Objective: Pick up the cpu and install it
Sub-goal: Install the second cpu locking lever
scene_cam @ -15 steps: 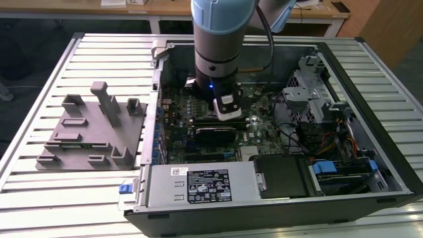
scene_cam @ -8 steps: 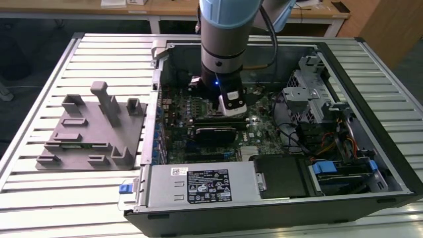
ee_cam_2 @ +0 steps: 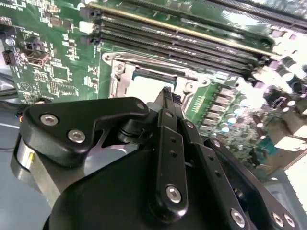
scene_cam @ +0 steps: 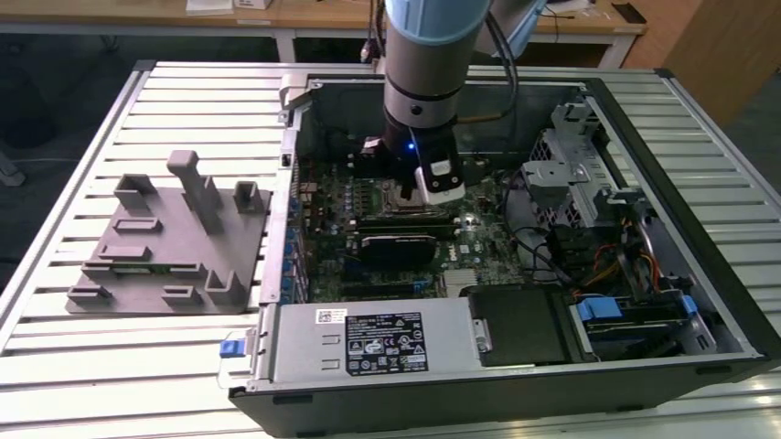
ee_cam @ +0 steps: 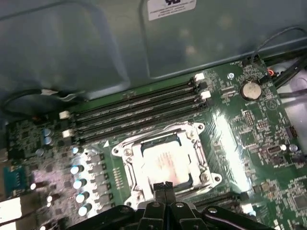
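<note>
The cpu (ee_cam: pixel 163 164), a flat square chip with a shiny silver top, lies inside the metal-framed socket (ee_cam: pixel 125 153) on the green motherboard (ee_cam: pixel 254 139). In the second wrist view its bright top (ee_cam_2: pixel 144 87) shows just past the fingertips. My gripper (ee_cam: pixel 165 186) hangs close over the socket's near edge, its two black fingers (ee_cam: pixel 160 191) pressed together with nothing between them. In the exterior view the gripper (scene_cam: pixel 409 194) reaches down into the open computer case (scene_cam: pixel 635 274), over the middle of the board.
Several memory slots (ee_cam: pixel 139 108) run beside the socket, with the case wall (ee_cam: pixel 96 43) behind them. A coin battery (ee_cam: pixel 250 89) sits near one board corner. A grey fixture block (scene_cam: pixel 171 238) stands on the slatted table at the exterior view's left. The power supply (scene_cam: pixel 366 343) and drive cage (scene_cam: pixel 573 165) crowd the case.
</note>
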